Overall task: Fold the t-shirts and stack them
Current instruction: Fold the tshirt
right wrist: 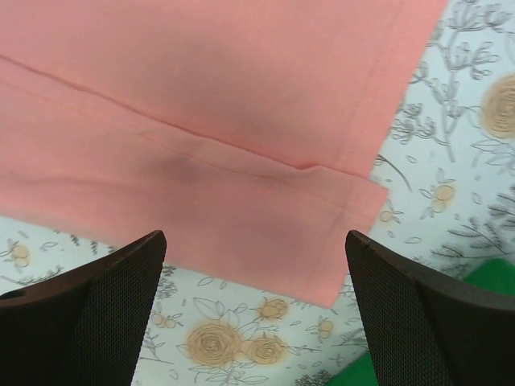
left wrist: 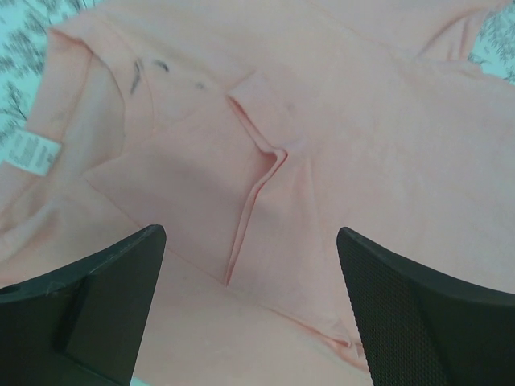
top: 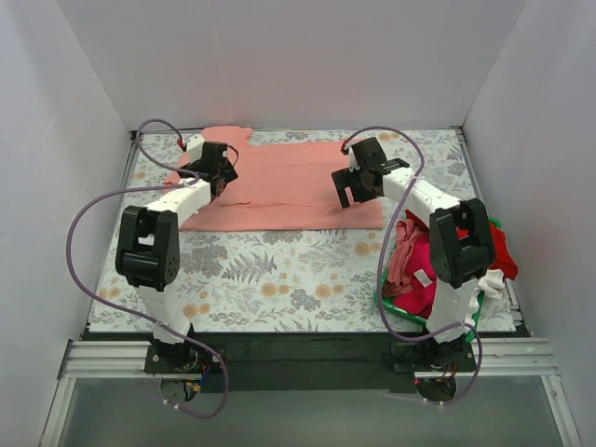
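Salmon-pink t-shirt (top: pixel 298 186) flat along far edge of counter (top: pixel 279 270); likely soft, light, limp. Left claw (top: pixel 218 177), right claw (top: pixel 358 193) wide, empty. Best pinch hem corners.

Bright, diffuse overhead light; a soft shadow falls on the salmon-pink t-shirt (right wrist: pixel 201 96); wrist views slightly soft.
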Action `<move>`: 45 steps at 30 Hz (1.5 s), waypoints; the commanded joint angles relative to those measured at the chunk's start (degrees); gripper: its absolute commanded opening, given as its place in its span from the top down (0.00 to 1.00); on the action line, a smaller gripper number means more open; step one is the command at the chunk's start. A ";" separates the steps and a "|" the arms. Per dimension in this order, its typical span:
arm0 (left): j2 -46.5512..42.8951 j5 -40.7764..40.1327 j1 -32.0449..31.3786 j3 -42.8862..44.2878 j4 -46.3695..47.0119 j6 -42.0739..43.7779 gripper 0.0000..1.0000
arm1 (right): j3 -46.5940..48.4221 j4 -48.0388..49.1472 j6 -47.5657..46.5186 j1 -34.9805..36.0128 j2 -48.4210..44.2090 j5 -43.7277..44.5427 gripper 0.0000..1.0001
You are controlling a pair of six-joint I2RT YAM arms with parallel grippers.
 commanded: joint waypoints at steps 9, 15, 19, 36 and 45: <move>1.17 14.34 7.39 -8.31 -8.47 -17.73 0.13 | 0.24 1.22 1.40 0.07 7.48 -6.25 0.02; -4.87 13.64 7.57 -17.36 -9.61 -22.91 0.12 | -6.17 2.19 1.75 0.07 6.43 -6.87 0.02; -11.89 13.46 7.48 -24.38 -10.75 -26.69 0.12 | -16.17 5.08 2.71 0.07 1.43 -7.31 0.02; -45.24 14.77 6.25 -38.03 -17.09 -31.71 0.09 | -26.23 7.38 5.18 2.53 -19.93 -10.30 0.02; -32.16 22.16 4.50 -30.56 -11.64 -27.75 0.09 | -27.10 7.73 7.63 2.62 -28.81 -8.01 0.02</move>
